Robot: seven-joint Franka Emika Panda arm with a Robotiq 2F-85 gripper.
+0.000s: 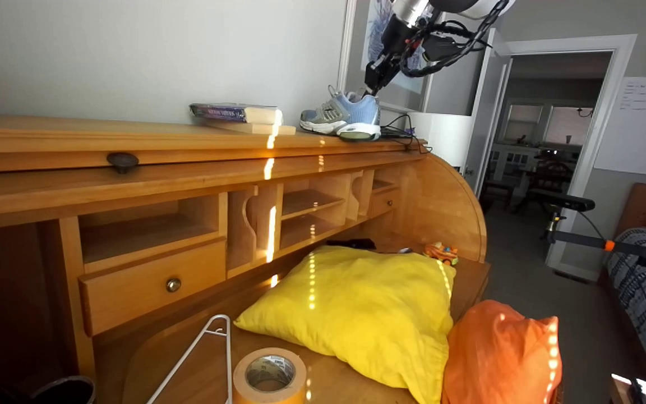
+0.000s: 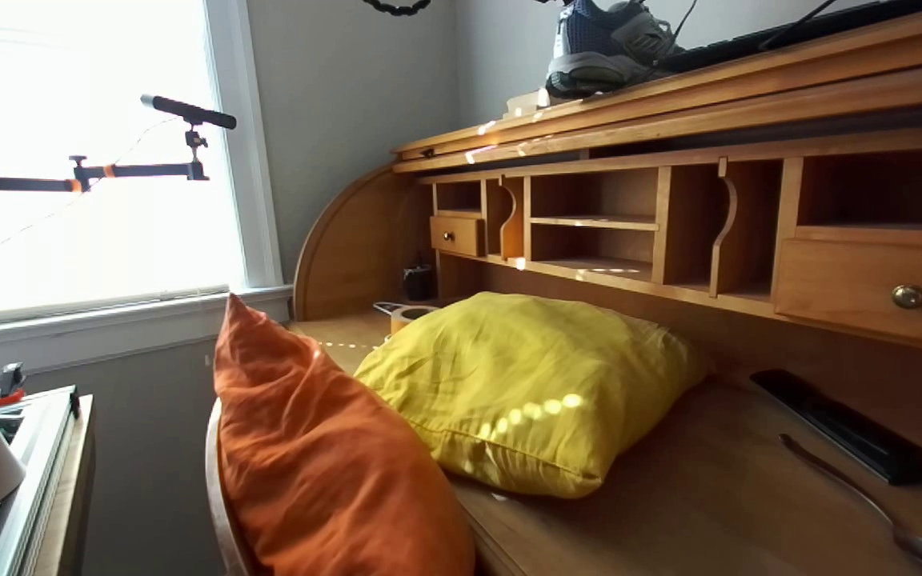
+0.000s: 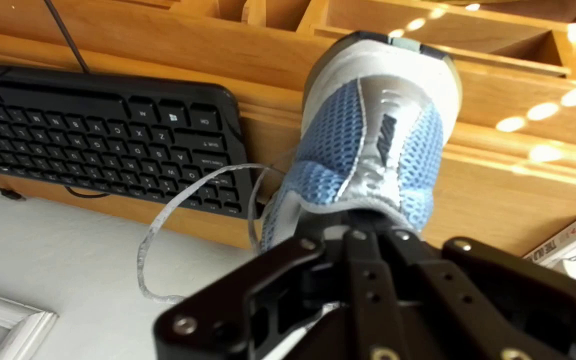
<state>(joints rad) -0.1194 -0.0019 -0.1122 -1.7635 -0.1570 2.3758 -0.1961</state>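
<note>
A blue and silver running shoe [image 1: 351,116] sits on the flat top of a wooden roll-top desk, its heel towards the front edge. It also shows in an exterior view [image 2: 589,50], beside a black keyboard [image 2: 797,34]. My gripper [image 1: 370,90] comes down from above into the shoe's ankle opening. In the wrist view the shoe's heel [image 3: 383,115] is just past the gripper [image 3: 363,220], whose fingers stand close together, shut. Their tips are hidden inside the shoe, and no grip on its fabric is visible. A pale lace [image 3: 160,220] loops out to the side.
Stacked books [image 1: 233,114] lie along the same desk top, and cables [image 1: 407,132] trail behind the shoe. Below are a yellow pillow [image 1: 356,314], an orange pillow [image 1: 502,359], a tape roll [image 1: 295,373] and a white hanger [image 1: 229,359]. A framed picture [image 3: 23,332] hangs on the wall.
</note>
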